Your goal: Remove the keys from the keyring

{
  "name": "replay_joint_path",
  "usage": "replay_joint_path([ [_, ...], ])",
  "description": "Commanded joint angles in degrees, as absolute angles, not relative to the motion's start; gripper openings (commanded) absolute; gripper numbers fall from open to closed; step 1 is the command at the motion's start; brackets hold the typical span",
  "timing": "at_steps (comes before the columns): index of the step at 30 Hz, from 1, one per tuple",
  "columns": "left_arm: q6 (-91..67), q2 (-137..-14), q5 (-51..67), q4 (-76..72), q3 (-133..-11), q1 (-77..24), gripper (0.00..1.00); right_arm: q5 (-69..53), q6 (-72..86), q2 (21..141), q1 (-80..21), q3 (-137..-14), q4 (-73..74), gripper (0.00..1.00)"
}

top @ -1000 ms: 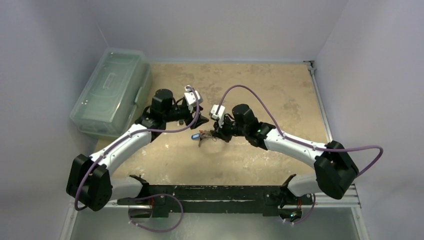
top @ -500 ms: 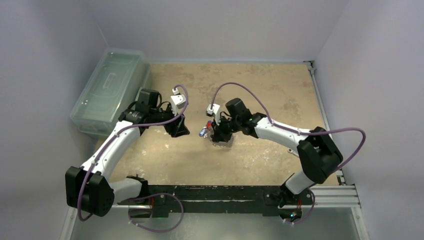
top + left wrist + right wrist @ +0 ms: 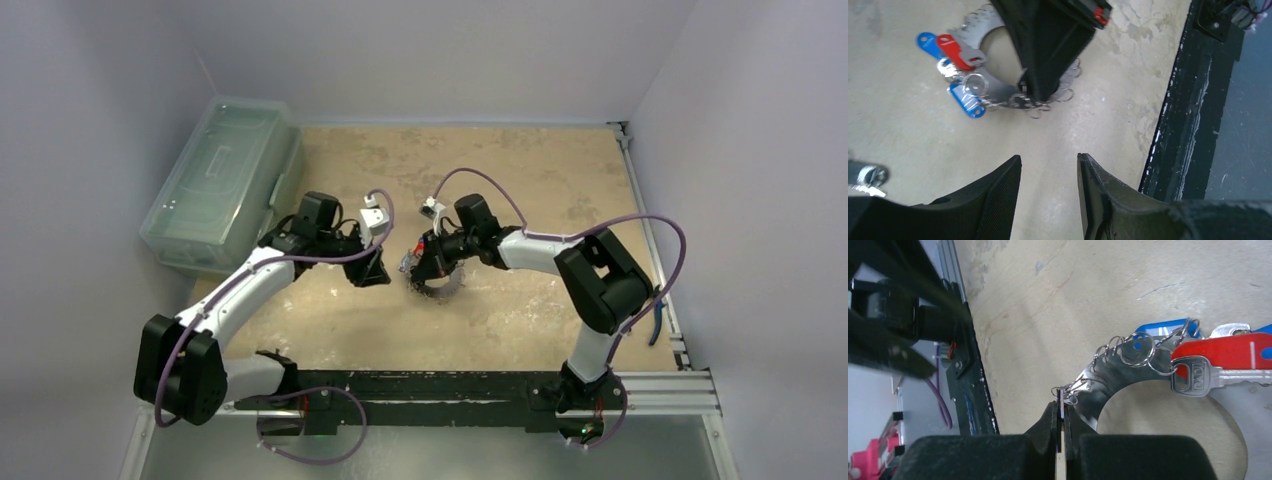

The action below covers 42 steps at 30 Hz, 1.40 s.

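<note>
at mid-frame in the top view the keyring [image 3: 434,289], fringed with keys [image 3: 957,51], is pinched at its rim by the right gripper [image 3: 1062,416]; left of it the left gripper [image 3: 1048,187] hovers, fingers spread.

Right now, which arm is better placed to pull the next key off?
Left. The right hand is shut on the keyring, likely steadying it; the left hand is open, empty, and faces the keys.

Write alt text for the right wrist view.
The right pincer is shut on the rim of the silvery keyring, against a tan table. A silver key, a red tag and a blue tag hang from its small rings.
</note>
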State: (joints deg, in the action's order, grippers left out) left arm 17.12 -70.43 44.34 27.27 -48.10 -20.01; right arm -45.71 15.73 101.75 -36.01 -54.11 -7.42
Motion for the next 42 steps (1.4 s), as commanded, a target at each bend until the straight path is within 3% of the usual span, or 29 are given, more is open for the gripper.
replay_joint_path([
  [1, 24.84, -73.24, 44.35, 26.87, -49.15, -24.76, 0.44, -48.58, 18.24, 100.2, -35.1, -54.29, -12.87, 0.0],
  [7, 49.21, -78.97, 46.13, 35.35, -50.77, -25.3, 0.45, -46.81, 14.05, 97.58, -32.53, -54.29, -10.43, 0.0],
  [13, 55.81, -83.24, 41.63, 38.18, -58.19, -22.07, 0.45, -48.57, 15.66, 97.25, -31.66, -53.89, -11.73, 0.0],
  [19, 34.34, -79.56, 49.59, 20.95, -53.02, -22.71, 0.52, -50.59, 19.75, 95.89, -31.59, -53.91, -14.9, 0.0],
  [23, 22.21, -81.72, 48.25, 2.74, -49.9, -22.91, 0.47, -53.73, 21.4, 97.47, -31.61, -54.28, -15.94, 0.0],
  [32, 27.66, -85.12, 49.36, -1.41, -46.66, -26.01, 0.37, -56.7, 18.05, 101.13, -29.71, -58.04, -12.02, 0.0],
  [42, 28.48, -88.16, 46.28, -9.54, -44.46, -27.84, 0.39, -53.48, 9.93, 104.28, -26.44, -61.83, -3.59, 0.0],
])
